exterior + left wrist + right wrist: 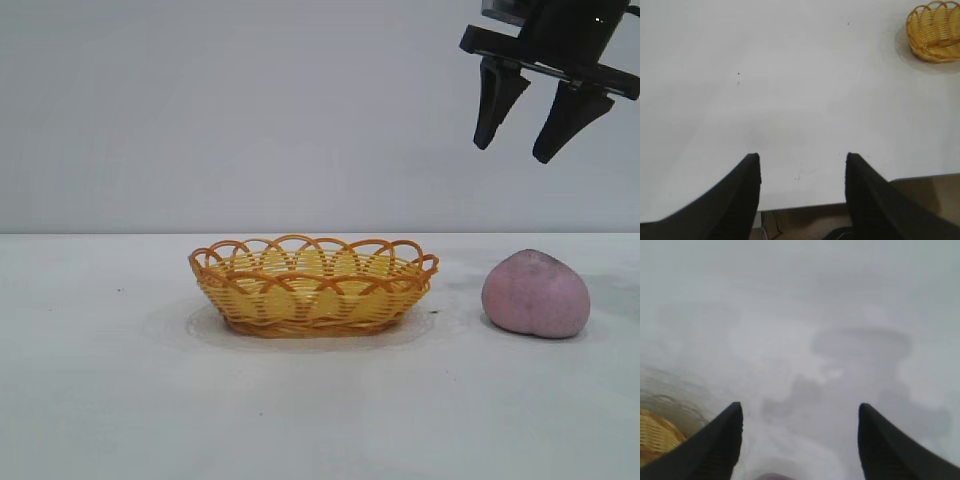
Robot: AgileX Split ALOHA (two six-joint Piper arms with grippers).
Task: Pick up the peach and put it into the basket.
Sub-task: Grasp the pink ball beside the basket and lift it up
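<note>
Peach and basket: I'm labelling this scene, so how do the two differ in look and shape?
The peach is a solid, matte pinkish-purple rounded lump; the basket is an open, woven yellow shell with an orange looped rim. The basket is wider and shallow, the peach narrower and about as tall. The basket is empty. Both rest on the white table, apart.

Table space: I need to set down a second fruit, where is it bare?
Bare table runs left of the basket and across the front. The tight spot is between basket and peach, under the open right tool.
</note>
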